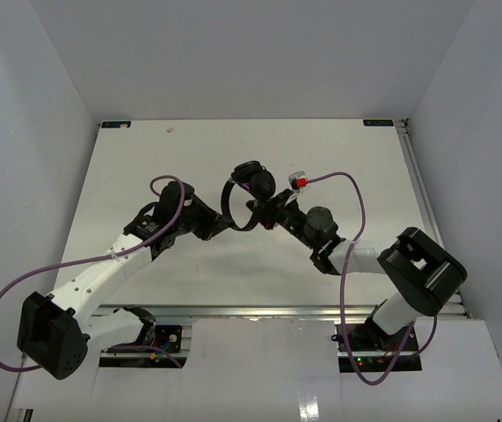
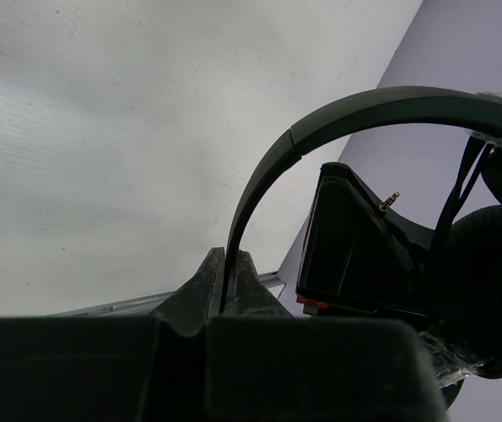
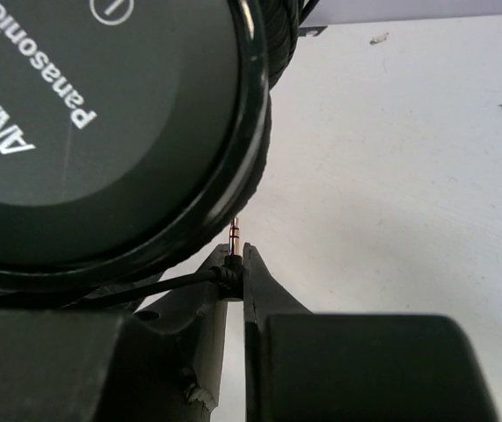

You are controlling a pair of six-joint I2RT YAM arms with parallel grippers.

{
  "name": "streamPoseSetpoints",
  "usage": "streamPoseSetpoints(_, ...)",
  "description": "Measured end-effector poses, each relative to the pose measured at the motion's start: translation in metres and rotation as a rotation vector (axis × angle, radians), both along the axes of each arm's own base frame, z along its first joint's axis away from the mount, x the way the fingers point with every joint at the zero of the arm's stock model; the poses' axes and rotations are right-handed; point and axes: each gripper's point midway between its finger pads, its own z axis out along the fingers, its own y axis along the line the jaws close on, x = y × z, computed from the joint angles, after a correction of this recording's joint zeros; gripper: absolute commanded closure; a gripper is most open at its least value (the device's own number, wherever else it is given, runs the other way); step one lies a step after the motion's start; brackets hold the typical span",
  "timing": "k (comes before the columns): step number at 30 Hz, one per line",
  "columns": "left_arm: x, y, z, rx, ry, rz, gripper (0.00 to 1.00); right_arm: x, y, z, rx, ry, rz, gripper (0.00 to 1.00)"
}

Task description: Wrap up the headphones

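Table (image 1: 145, 158) centre: left hand (image 2: 230, 268), right hand (image 3: 236, 264) pinch headphones (image 1: 255, 182), away from edges.

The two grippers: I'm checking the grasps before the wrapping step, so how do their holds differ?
The left gripper pinches the thin headband; the right gripper pinches the audio plug, its gold tip poking out. The left gripper has the band arching away from it; the right gripper sits just under an earcup. Both are shut on the same headphones.
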Motion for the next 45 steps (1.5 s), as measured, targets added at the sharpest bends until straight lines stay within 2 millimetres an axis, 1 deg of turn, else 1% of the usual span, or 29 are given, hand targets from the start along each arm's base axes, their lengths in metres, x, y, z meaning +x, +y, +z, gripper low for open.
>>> streamPoseSetpoints(4, -0.001, 0.001, 0.001, -0.019, 0.000, 0.013, 1.00, 0.000, 0.002, 0.006, 0.037, -0.008, 0.008, 0.79)
streamPoseSetpoints(8, -0.001, 0.003, 0.002, -0.027, -0.004, 0.031, 1.00, 0.000, 0.003, 0.003, 0.040, 0.001, 0.010, 0.69)
streamPoseSetpoints(10, 0.000, 0.002, 0.003, -0.032, -0.006, 0.033, 1.00, 0.001, 0.004, -0.001, 0.037, 0.009, 0.010, 0.67)
streamPoseSetpoints(14, 0.004, 0.000, 0.000, -0.028, 0.006, 0.038, 1.00, 0.002, 0.006, -0.013, 0.024, 0.029, 0.011, 0.67)
streamPoseSetpoints(17, 0.012, 0.005, -0.006, 0.017, 0.016, 0.077, 1.00, 0.001, 0.003, -0.019, 0.014, 0.038, 0.009, 0.66)
streamPoseSetpoints(20, 0.026, 0.015, -0.005, 0.084, 0.008, 0.133, 1.00, -0.004, -0.003, -0.032, -0.007, 0.058, 0.006, 0.62)
streamPoseSetpoints(22, 0.039, 0.022, 0.001, 0.115, -0.016, 0.174, 1.00, -0.009, -0.010, -0.046, -0.030, 0.082, 0.006, 0.58)
streamPoseSetpoints(25, 0.053, 0.033, 0.008, 0.150, -0.050, 0.228, 1.00, -0.019, -0.019, -0.065, -0.067, 0.114, 0.013, 0.56)
streamPoseSetpoints(27, 0.060, 0.041, 0.009, 0.178, -0.059, 0.255, 1.00, -0.025, -0.024, -0.076, -0.092, 0.129, 0.025, 0.55)
streamPoseSetpoints(30, 0.069, 0.047, 0.002, 0.226, -0.053, 0.278, 1.00, -0.036, -0.029, -0.090, -0.124, 0.148, 0.044, 0.55)
streamPoseSetpoints(32, 0.075, 0.051, -0.008, 0.269, -0.035, 0.282, 1.00, -0.044, -0.036, -0.099, -0.144, 0.156, 0.055, 0.57)
streamPoseSetpoints(34, 0.077, 0.054, -0.021, 0.317, -0.015, 0.278, 1.00, -0.054, -0.044, -0.106, -0.168, 0.160, 0.062, 0.61)
streamPoseSetpoints(36, 0.077, 0.058, -0.033, 0.361, 0.008, 0.269, 1.00, -0.059, -0.049, -0.107, -0.180, 0.145, 0.068, 0.63)
streamPoseSetpoints(38, 0.076, 0.062, -0.041, 0.395, 0.024, 0.261, 1.00, -0.062, -0.051, -0.102, -0.182, 0.118, 0.072, 0.64)
streamPoseSetpoints(40, 0.074, 0.065, -0.044, 0.418, 0.027, 0.252, 1.00, -0.062, -0.053, -0.093, -0.174, 0.082, 0.082, 0.65)
streamPoseSetpoints(42, 0.074, 0.066, -0.045, 0.431, 0.022, 0.244, 1.00, -0.057, -0.057, -0.084, -0.156, 0.057, 0.080, 0.64)
streamPoseSetpoints(45, 0.073, 0.068, -0.045, 0.450, 0.012, 0.229, 1.00, -0.051, -0.063, -0.080, -0.130, 0.072, 0.093, 0.63)
